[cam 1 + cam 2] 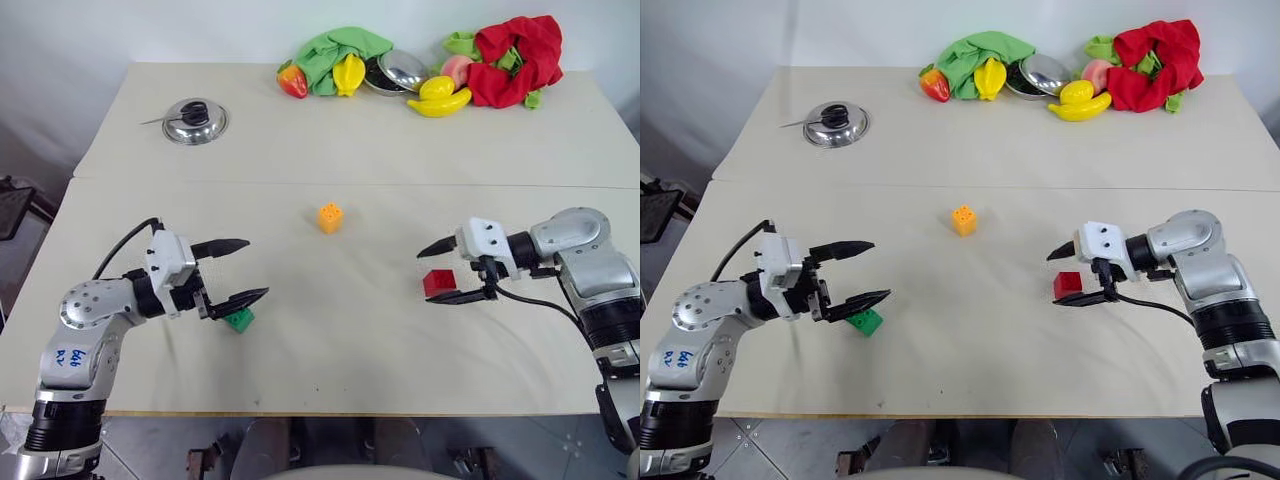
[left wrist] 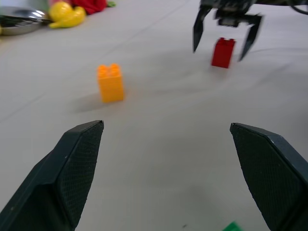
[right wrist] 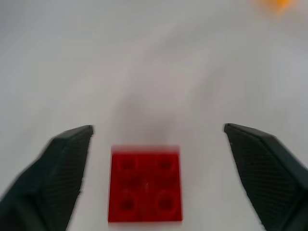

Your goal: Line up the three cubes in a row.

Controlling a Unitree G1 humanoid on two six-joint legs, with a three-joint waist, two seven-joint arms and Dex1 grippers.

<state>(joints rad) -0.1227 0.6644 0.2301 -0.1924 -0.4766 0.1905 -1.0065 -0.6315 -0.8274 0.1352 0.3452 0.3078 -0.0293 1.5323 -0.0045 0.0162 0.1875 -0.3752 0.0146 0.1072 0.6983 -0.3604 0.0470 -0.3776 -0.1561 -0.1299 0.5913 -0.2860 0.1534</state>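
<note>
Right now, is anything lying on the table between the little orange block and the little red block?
No. In the left wrist view, bare tabletop separates the orange studded plastic block from the red studded plastic block.

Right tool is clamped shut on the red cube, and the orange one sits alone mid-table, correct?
Not quite. The right tool is open, its fingers standing clear on either side of the red cube, as the right wrist view shows. The orange cube does sit alone mid-table.

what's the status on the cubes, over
Left gripper open over green cube. Right gripper open around red cube, not gripping. Orange cube alone mid-table. Nothing in the way.
</note>
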